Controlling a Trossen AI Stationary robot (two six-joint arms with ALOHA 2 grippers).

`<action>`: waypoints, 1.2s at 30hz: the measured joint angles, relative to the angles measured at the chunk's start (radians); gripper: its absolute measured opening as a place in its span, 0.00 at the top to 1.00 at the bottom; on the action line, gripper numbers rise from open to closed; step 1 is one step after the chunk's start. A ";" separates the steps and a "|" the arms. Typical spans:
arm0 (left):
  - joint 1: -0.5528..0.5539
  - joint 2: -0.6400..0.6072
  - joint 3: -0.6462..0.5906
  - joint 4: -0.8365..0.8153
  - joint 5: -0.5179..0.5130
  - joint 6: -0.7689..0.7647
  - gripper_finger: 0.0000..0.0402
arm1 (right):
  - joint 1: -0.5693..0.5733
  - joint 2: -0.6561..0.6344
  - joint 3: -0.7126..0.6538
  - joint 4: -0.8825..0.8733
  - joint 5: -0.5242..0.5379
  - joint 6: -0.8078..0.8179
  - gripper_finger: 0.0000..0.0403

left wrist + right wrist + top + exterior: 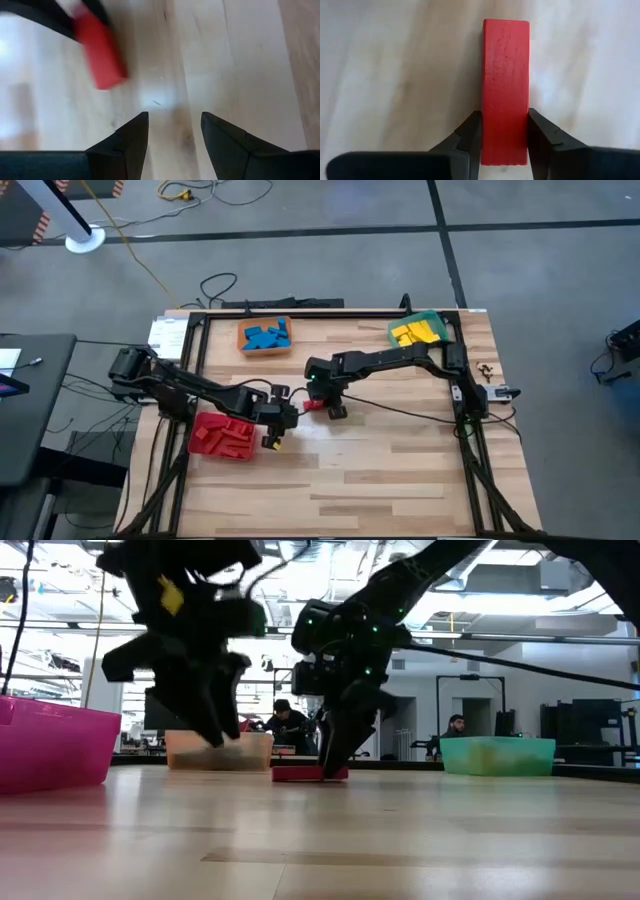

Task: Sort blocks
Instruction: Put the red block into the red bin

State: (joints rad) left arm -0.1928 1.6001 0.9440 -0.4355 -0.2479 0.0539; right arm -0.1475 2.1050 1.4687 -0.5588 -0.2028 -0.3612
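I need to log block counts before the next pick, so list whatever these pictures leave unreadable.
- Red bin, high view: the left arm covers part of the pile, so its blocks can't be counted.
- Orange bin, low view: the left gripper stands in front; contents unseen.
- Green bin, low view: its wall blurs the contents.

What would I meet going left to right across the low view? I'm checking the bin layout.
Pink bin → orange bin → red block under the right hand → green bin.
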 joint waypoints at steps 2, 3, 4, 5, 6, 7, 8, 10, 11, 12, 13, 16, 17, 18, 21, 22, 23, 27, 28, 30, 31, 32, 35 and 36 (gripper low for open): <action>-0.018 -0.032 0.000 -0.003 -0.041 0.029 0.56 | 0.015 0.002 0.020 -0.032 -0.011 0.016 0.69; -0.028 -0.054 0.000 -0.003 -0.058 0.043 0.56 | 0.023 0.003 0.032 -0.049 -0.019 0.022 0.68; -0.037 -0.077 0.000 -0.002 -0.075 0.058 0.56 | 0.032 0.004 0.047 -0.065 -0.030 0.025 0.68; -0.047 -0.102 0.000 -0.001 -0.089 0.074 0.56 | 0.039 0.004 0.066 -0.083 -0.046 0.028 0.68; -0.057 -0.130 0.000 -0.004 -0.098 0.087 0.56 | 0.047 0.004 0.085 -0.096 -0.065 0.037 0.68; -0.068 -0.158 0.000 -0.012 -0.102 0.099 0.56 | 0.054 0.004 0.101 -0.103 -0.082 0.045 0.68; -0.079 -0.185 0.000 -0.020 -0.106 0.112 0.56 | 0.061 0.003 0.119 -0.110 -0.099 0.052 0.68; -0.105 -0.243 0.000 -0.046 -0.109 0.140 0.56 | 0.078 0.003 0.152 -0.133 -0.118 0.063 0.68; -0.119 -0.271 0.000 -0.064 -0.110 0.152 0.56 | 0.085 0.003 0.170 -0.140 -0.125 0.069 0.68; -0.136 -0.299 0.000 -0.083 -0.112 0.167 0.55 | 0.093 0.003 0.189 -0.144 -0.134 0.073 0.68; -0.155 -0.327 0.000 -0.102 -0.117 0.178 0.55 | 0.100 0.003 0.208 -0.147 -0.146 0.075 0.68; -0.218 -0.400 0.000 -0.159 -0.125 0.211 0.54 | 0.120 0.002 0.259 -0.155 -0.190 0.082 0.68; -0.242 -0.423 0.000 -0.169 -0.129 0.218 0.54 | 0.126 0.002 0.277 -0.155 -0.207 0.086 0.68; -0.267 -0.445 0.000 -0.180 -0.136 0.225 0.54 | 0.130 0.002 0.294 -0.155 -0.230 0.092 0.68; -0.342 -0.504 0.000 -0.200 -0.189 0.242 0.54 | 0.146 0.002 0.351 -0.137 -0.290 0.116 0.68; -0.368 -0.519 0.000 -0.203 -0.208 0.244 0.54 | 0.151 0.002 0.368 -0.128 -0.302 0.124 0.68; -0.390 -0.530 0.000 -0.205 -0.224 0.245 0.54 | 0.157 0.002 0.382 -0.114 -0.312 0.131 0.68; -0.473 -0.554 0.000 -0.259 -0.375 0.218 0.54 | 0.176 0.002 0.406 0.011 -0.325 0.179 0.68; -0.491 -0.560 0.000 -0.292 -0.409 0.199 0.54 | 0.178 0.002 0.407 0.041 -0.326 0.195 0.68; -0.516 -0.571 0.000 -0.341 -0.471 0.135 0.54 | 0.183 0.002 0.408 0.101 -0.325 0.223 0.68; -0.527 -0.575 0.000 -0.366 -0.491 0.096 0.54 | 0.185 0.002 0.408 0.123 -0.325 0.233 0.68; -0.537 -0.578 0.000 -0.391 -0.496 0.059 0.54 | 0.187 0.007 0.408 0.150 -0.324 0.241 0.68; -0.560 -0.583 0.000 -0.447 -0.504 -0.045 0.54 | 0.190 0.013 0.408 0.209 -0.321 0.271 0.68; -0.567 -0.583 0.000 -0.475 -0.505 -0.082 0.54 | 0.194 0.026 0.408 0.242 -0.315 0.279 0.68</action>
State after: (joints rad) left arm -0.7601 1.0172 0.9443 -0.9109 -0.7531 -0.0281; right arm 0.0462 2.1312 1.8765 -0.3165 -0.5182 -0.0827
